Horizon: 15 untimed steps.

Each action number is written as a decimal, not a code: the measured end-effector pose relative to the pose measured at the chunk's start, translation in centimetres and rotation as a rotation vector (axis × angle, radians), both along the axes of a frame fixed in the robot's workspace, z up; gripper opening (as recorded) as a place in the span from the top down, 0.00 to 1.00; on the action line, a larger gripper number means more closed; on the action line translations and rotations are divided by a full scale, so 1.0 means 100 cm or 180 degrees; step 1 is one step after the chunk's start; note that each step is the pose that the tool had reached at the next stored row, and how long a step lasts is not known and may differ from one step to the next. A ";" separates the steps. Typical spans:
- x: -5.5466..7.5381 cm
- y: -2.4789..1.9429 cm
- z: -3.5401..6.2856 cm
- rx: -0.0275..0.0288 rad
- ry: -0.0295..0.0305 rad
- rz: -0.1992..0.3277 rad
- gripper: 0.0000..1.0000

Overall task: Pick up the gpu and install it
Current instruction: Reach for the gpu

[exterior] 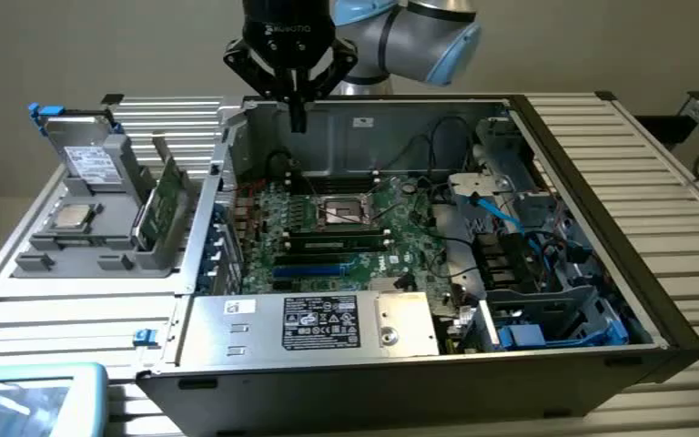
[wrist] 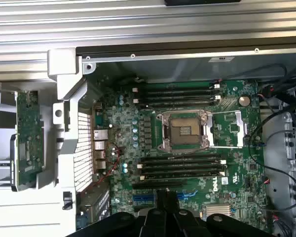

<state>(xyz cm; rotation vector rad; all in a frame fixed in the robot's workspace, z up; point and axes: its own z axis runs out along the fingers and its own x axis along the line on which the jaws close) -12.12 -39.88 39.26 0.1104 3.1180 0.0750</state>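
Note:
The gpu (exterior: 159, 208) is a flat green card standing on edge in a grey rack (exterior: 83, 246) outside the case, on the exterior view's left. The wrist view shows the gpu's green face beside the case wall. My gripper (exterior: 298, 116) hangs over the rear of the open computer case, well apart from the card. Its fingers are shut together with nothing between them. In the wrist view the gripper (wrist: 166, 203) points down at the large green motherboard (wrist: 227, 163), near its blue slots (wrist: 144, 200).
The open case (exterior: 568, 182) holds the motherboard (exterior: 386, 250) with an empty processor socket (exterior: 343, 211), cables and blue drive bays (exterior: 556, 328). A silver labelled box (exterior: 325, 323) lies at its front. The rack also carries a processor chip (exterior: 73, 216) and a drive (exterior: 91, 162).

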 end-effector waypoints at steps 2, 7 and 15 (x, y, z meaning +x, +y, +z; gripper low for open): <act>0.000 0.0000 0.0000 0.0000 0.0000 0.0000 0.88; 0.000 0.0000 0.0000 -0.0001 0.0000 0.0000 0.88; -0.020 0.0000 -0.0019 -0.0002 0.0000 0.0000 0.87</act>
